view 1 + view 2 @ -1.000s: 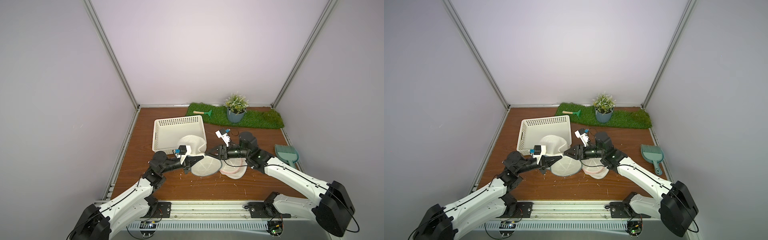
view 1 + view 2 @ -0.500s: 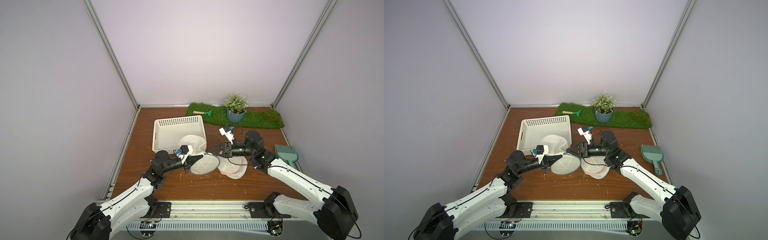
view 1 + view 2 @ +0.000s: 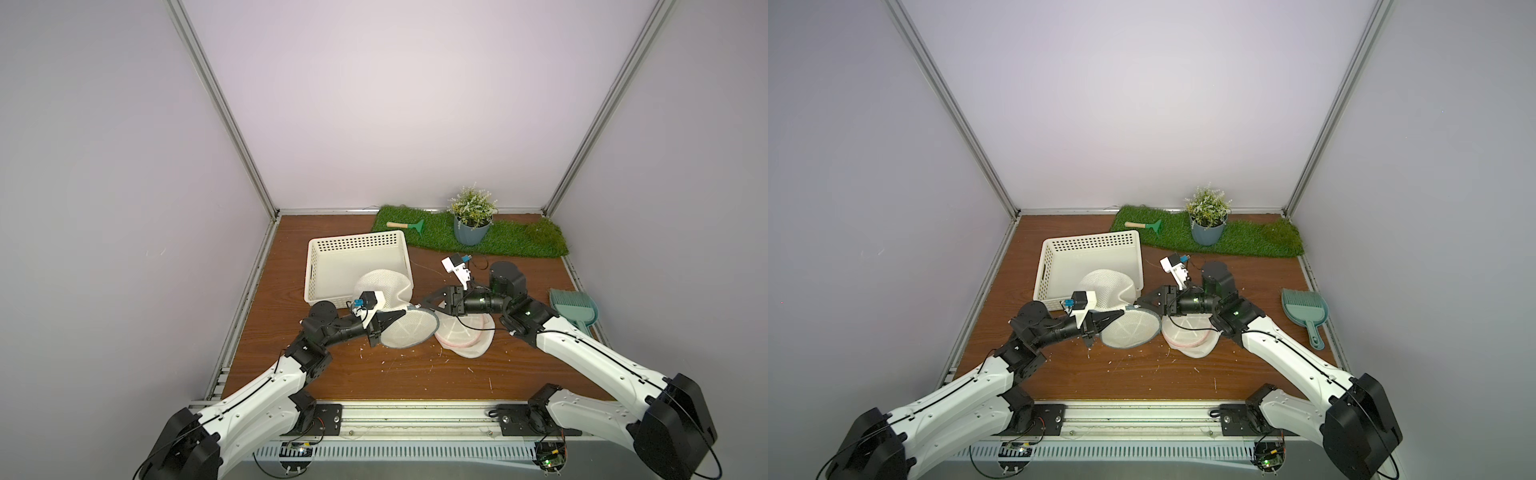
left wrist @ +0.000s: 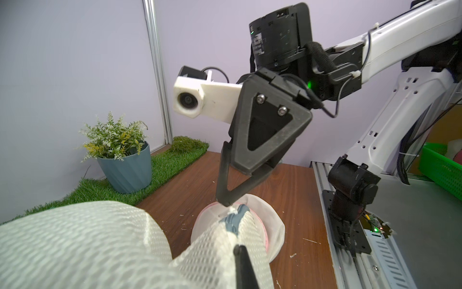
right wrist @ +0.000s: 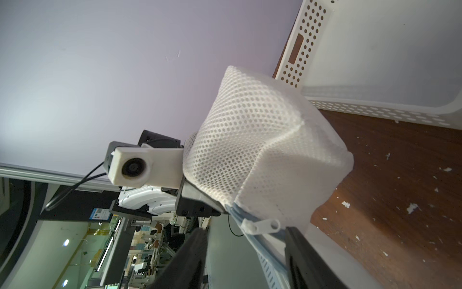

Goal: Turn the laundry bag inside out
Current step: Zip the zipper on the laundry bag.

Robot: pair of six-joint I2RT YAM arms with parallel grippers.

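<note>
Left gripper (image 3: 385, 322) is clamped shut on the laundry bag (image 3: 405, 332), pinching the mesh just behind the grey zip rim (image 4: 233, 221). The bag's long axis runs far to near. Its bulging mesh end hangs in the air, partly hiding the near right corner of the white basket (image 3: 353, 245), and its round, zip-rimmed face is tilted up towards the top views.

Right gripper (image 3: 428, 300) comes in from the right with its jaws apart. In the right wrist view, the white zip pull (image 5: 261, 225) and the grey tape sit between the fingers (image 5: 307, 262). I can't quite tell whether a fingertip touches the rim, but nothing is gripped on that side.

The basket is on the table below, clear of the bag. A second bag with a pink rim (image 3: 469, 345) lies flat under the right gripper well below the grey rim. The near side is bare wooden table (image 3: 374, 374) with white flecks. The teal dustpan (image 3: 575, 307) sits well off to the right.
</note>
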